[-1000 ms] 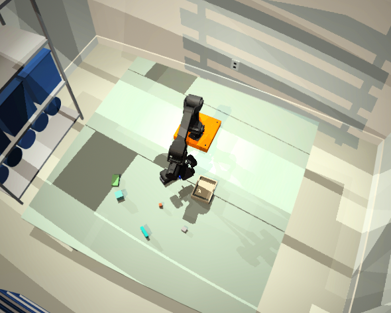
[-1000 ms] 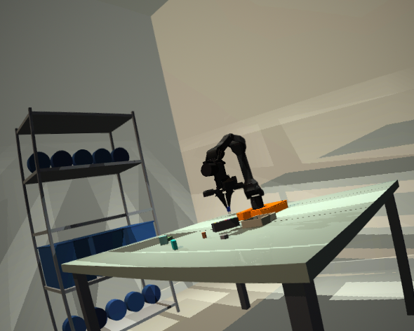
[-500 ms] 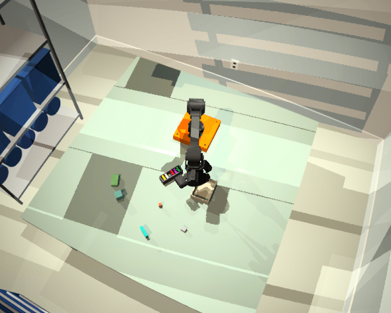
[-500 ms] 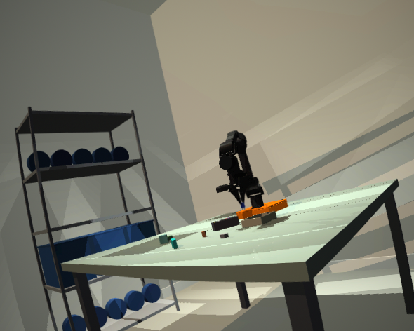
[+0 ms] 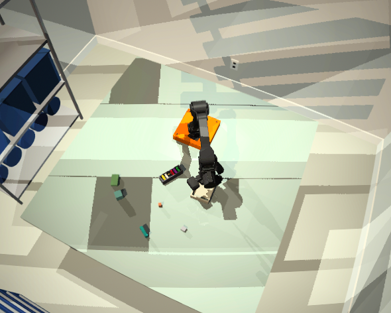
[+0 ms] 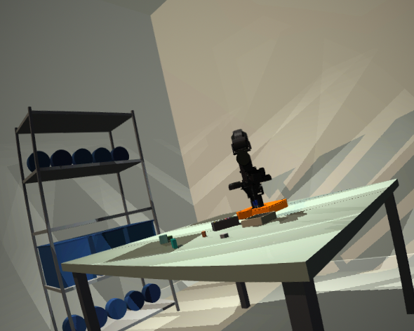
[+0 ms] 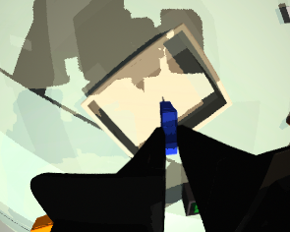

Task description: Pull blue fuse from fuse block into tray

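My gripper (image 6: 256, 204) (image 7: 168, 132) is shut on the blue fuse (image 6: 255, 203) (image 7: 169, 120), which points down from the fingertips. Gripper and fuse are above the tray (image 5: 199, 198) (image 6: 252, 222) (image 7: 138, 64); in the wrist view the fuse's lower end shows over the tray's inside. In the exterior view a gap shows between the fuse and the tray. The fingertips are hidden by the arm in the top view. The dark fuse block (image 5: 169, 181) (image 6: 226, 224) (image 7: 188, 197) stands beside the tray with several coloured fuses in it, apart from the gripper.
The orange base plate (image 5: 180, 132) (image 6: 278, 205) (image 7: 41, 224) lies behind the tray. A small orange cube (image 5: 160, 204) (image 6: 203, 233), a grey cube (image 5: 183, 229) (image 6: 224, 235) and a teal block (image 5: 144, 231) (image 6: 174, 243) lie out in front. Two greenish blocks lie farther left.
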Controlling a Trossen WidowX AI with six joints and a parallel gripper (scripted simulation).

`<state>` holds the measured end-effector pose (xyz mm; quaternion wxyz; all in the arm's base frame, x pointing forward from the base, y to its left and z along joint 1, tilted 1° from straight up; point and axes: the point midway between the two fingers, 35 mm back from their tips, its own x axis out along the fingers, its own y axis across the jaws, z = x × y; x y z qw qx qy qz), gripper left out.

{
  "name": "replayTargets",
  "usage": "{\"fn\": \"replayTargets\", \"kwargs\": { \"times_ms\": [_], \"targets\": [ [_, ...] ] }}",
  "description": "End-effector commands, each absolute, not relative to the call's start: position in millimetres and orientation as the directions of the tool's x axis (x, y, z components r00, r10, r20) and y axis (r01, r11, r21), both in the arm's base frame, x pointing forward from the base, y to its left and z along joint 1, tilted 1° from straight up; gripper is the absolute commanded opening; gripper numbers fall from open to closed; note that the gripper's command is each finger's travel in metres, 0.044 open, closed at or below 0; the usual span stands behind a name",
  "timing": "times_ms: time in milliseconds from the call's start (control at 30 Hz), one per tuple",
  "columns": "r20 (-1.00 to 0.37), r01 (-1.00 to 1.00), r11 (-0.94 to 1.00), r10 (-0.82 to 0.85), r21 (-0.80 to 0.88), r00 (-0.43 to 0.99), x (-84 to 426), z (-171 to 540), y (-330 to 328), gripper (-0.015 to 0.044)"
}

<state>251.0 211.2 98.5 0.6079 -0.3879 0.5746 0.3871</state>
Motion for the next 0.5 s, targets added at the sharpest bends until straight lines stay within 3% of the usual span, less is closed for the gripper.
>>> {"fn": "replayTargets", "kwargs": {
  "times_ms": [0, 467],
  "targets": [
    [-0.999, -0.913, 0.406, 0.018, -0.030, 0.041, 252, 93, 211, 0.0000],
    [-0.999, -0.913, 0.406, 0.018, -0.030, 0.041, 253, 70, 211, 0.0000]
  ]
}}
